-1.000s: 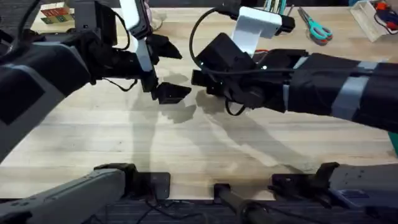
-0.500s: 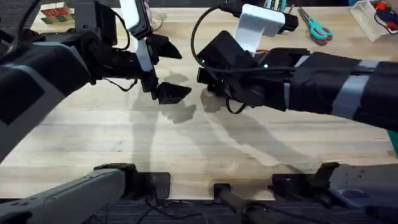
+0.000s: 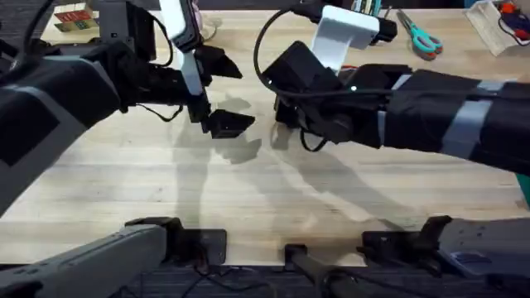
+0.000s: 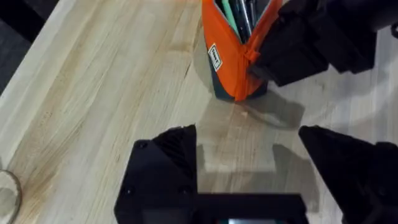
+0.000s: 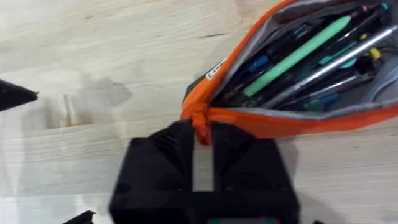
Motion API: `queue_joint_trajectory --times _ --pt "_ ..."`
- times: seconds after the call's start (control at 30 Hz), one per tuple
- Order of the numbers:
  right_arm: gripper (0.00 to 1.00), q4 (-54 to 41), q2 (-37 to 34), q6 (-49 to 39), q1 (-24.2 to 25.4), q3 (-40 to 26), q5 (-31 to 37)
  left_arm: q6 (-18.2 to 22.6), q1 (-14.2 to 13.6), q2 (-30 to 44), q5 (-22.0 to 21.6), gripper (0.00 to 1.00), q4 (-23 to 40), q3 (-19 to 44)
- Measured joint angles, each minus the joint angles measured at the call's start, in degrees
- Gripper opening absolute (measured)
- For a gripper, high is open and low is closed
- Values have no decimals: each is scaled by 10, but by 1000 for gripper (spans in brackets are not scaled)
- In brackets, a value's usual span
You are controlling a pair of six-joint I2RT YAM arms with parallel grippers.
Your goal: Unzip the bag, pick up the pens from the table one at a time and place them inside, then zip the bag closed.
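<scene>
The orange bag (image 5: 292, 121) lies on the table (image 3: 166, 182) with its zipper open and dark lining showing. A bright green pen (image 5: 298, 53) rests inside among several other pens; the black one I cannot single out. My right gripper (image 5: 200, 134) is shut on the orange zipper tab at the bag's end. In the left wrist view the bag (image 4: 231, 59) stands end-on, with the right gripper (image 4: 292, 53) against it. My left gripper (image 4: 249, 155) hangs open above bare wood just short of the bag, and sits left of the right gripper (image 3: 280, 116) in the overhead view.
Teal-handled scissors (image 3: 422, 37) lie at the back right. A white bracket is mounted on the right arm. A small box (image 3: 74, 18) sits at the back left and a white tray (image 3: 497, 21) at the far right corner.
The right gripper has closed and barely moved. The left arm has held still.
</scene>
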State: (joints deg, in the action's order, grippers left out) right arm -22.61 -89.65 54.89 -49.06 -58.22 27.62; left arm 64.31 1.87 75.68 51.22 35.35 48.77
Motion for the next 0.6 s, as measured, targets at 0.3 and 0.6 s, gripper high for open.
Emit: queue_joint_trajectory --times 0.3,0.6 --pt "34 0 0 0 0 0 0 0 0 0 0 993 0 0" --pt "32 0 0 0 0 0 0 0 0 0 0 993 0 0"
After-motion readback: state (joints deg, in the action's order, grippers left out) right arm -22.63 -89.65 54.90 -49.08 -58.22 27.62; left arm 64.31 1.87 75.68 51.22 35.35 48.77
